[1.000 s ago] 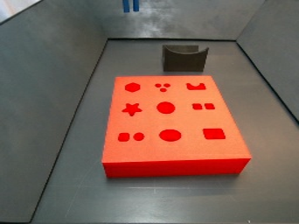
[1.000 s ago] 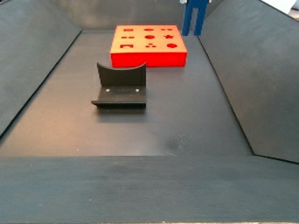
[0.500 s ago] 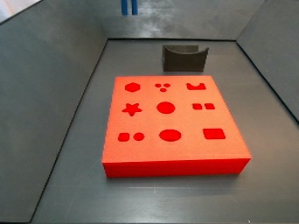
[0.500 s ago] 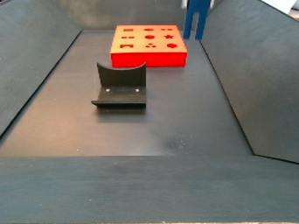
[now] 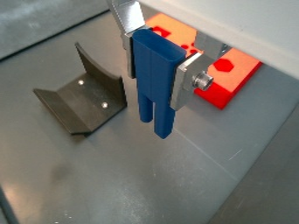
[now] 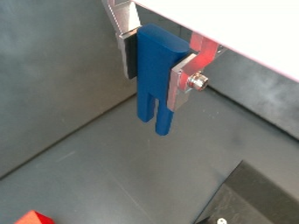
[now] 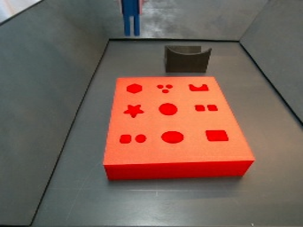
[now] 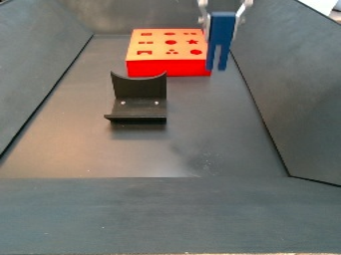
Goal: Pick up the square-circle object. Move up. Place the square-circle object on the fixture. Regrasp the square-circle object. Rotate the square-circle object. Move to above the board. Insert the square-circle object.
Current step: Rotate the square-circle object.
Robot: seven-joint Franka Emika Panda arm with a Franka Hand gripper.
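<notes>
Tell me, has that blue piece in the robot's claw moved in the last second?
Yes. In a side view the square-circle object, clamped in the gripper, now hangs lower beside the board, which has stayed put, as has the fixture.

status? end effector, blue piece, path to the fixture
End effector shut on square-circle object, in the air, prongs down. Fixture empty, off to one side. Board untouched. Nothing blocking.

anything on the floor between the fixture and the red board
Nothing: in a side view only bare dark floor separates the fixture from the board. The gripper holds the square-circle object aloft.
</notes>
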